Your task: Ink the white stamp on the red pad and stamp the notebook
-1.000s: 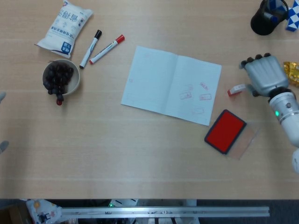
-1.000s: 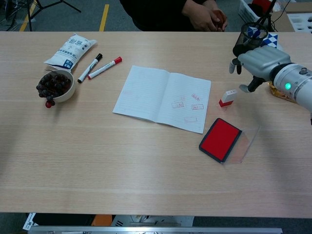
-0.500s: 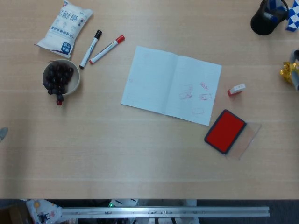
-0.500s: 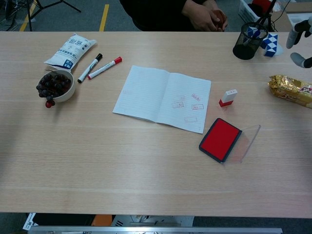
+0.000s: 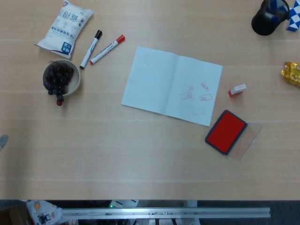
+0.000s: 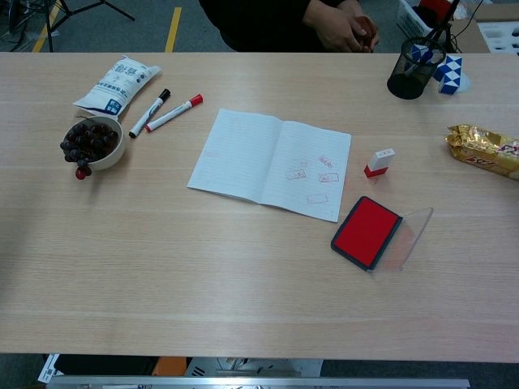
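Small white red-based stamp (image 5: 237,90) lay beside open red ink pad (image 5: 226,131) w/ right hand unseen, state indeterminable; re-grasp could be fumbled, stamp tipped.

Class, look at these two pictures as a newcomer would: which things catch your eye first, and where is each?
The bright red ink pad lies open at the table's right, just beside the open notebook at centre, whose right page bears red stamp marks. The small white stamp lies behind the pad; a bowl of dark fruit sits far left.
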Robot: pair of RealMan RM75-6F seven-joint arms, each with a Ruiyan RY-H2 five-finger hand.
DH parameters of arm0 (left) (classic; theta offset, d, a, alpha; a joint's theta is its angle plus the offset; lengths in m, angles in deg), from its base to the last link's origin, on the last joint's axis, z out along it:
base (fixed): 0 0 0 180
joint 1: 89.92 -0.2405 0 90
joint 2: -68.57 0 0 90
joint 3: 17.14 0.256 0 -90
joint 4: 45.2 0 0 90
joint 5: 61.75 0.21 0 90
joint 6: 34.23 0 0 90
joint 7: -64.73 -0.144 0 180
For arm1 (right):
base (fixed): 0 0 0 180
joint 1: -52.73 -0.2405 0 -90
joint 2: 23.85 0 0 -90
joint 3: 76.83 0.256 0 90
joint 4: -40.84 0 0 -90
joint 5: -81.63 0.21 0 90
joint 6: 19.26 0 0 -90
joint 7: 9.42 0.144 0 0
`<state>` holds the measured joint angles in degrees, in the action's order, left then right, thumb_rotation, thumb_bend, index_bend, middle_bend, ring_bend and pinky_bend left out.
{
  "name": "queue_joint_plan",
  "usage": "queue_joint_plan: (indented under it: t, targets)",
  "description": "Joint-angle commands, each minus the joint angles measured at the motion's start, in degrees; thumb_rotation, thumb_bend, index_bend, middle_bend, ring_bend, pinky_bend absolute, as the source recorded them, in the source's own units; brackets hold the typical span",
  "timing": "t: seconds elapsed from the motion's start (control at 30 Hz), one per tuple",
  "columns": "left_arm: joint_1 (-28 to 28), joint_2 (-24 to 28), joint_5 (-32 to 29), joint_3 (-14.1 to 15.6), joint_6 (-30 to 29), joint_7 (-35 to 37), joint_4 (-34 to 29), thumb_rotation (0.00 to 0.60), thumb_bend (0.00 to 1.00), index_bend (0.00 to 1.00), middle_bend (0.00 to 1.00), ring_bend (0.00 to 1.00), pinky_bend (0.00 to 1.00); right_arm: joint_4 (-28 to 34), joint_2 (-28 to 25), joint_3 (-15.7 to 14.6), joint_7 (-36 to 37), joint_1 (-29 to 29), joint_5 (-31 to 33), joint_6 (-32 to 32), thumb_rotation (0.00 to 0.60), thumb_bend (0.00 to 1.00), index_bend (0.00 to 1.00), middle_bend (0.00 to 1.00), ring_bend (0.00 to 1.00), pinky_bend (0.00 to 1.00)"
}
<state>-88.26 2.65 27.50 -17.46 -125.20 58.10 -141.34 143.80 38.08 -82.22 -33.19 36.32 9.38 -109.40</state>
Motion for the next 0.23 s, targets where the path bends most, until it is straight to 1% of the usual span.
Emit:
queue_joint_plan:
  t: [0.03, 0.23]
  targets:
    - [-0.3, 0.2, 0.5, 0.2, -0.4, -0.3, -0.3, 0.600, 0.12, 0.00, 0.12, 0.20, 0.12, 0.1, -0.3, 0.0, 0.3, 1.6, -1.2, -0.8, 0.600, 0.37, 0.50, 0.45, 0.35, 0.30]
    - [-0.3, 0.8, 0.4, 0.3, 0.2, -0.7, -0.9, 0.600, 0.12, 0.00, 0.12, 0.20, 0.12, 0.0, 0.0, 1.2, 0.1, 2.6, -2.2, 0.3, 0.600, 0.37, 0.50, 0.45, 0.35, 0.30]
